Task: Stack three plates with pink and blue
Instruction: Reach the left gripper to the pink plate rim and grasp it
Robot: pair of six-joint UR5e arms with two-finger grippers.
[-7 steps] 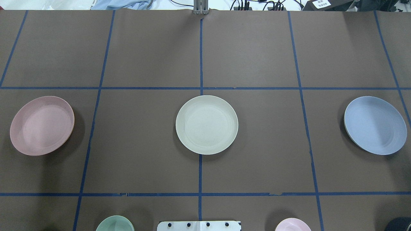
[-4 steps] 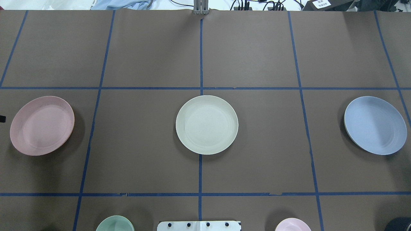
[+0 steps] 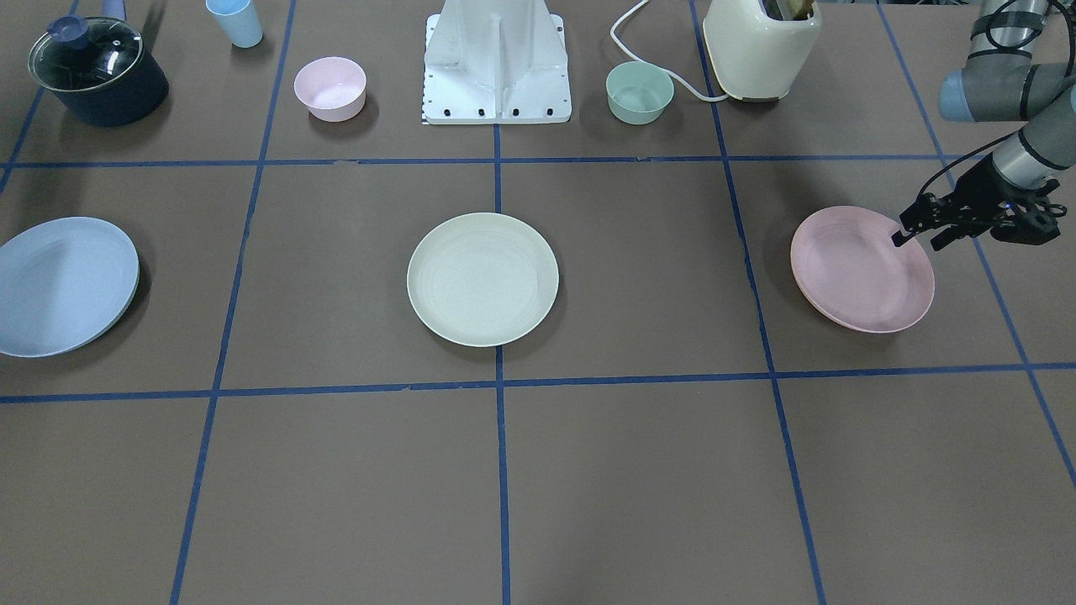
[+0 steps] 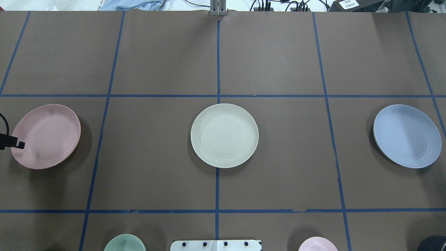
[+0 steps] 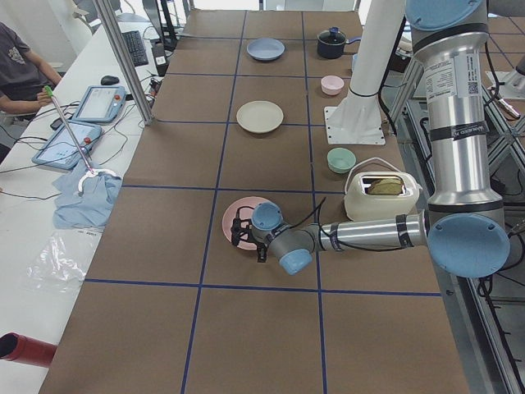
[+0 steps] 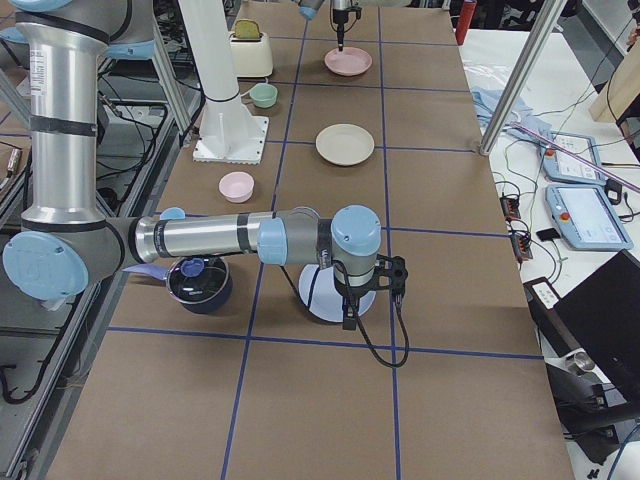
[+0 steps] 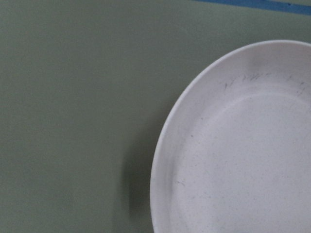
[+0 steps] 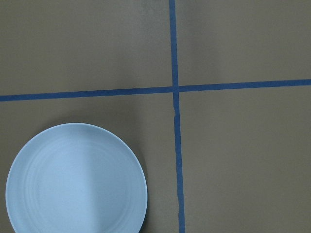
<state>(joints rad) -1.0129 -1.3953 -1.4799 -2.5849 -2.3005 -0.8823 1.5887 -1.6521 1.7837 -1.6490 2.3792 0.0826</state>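
The pink plate (image 3: 862, 269) lies on the robot's left, the cream-green plate (image 3: 482, 279) in the middle, the blue plate (image 3: 63, 286) on the robot's right. All three lie flat and apart. My left gripper (image 3: 918, 239) is open at the pink plate's outer rim, one finger over the plate (image 4: 48, 136), the other outside it. The left wrist view shows that rim (image 7: 243, 160) close up. My right gripper (image 6: 370, 295) hangs above the blue plate (image 8: 75, 179); it is open.
Along the robot's side stand a dark lidded pot (image 3: 97, 71), a blue cup (image 3: 235, 21), a small pink bowl (image 3: 329, 87), the white base (image 3: 496, 59), a small green bowl (image 3: 639, 92) and a cream toaster (image 3: 761, 46).
My left gripper has come in from the overhead view's left edge and now reaches the pink plate's rim. The plates have not moved.
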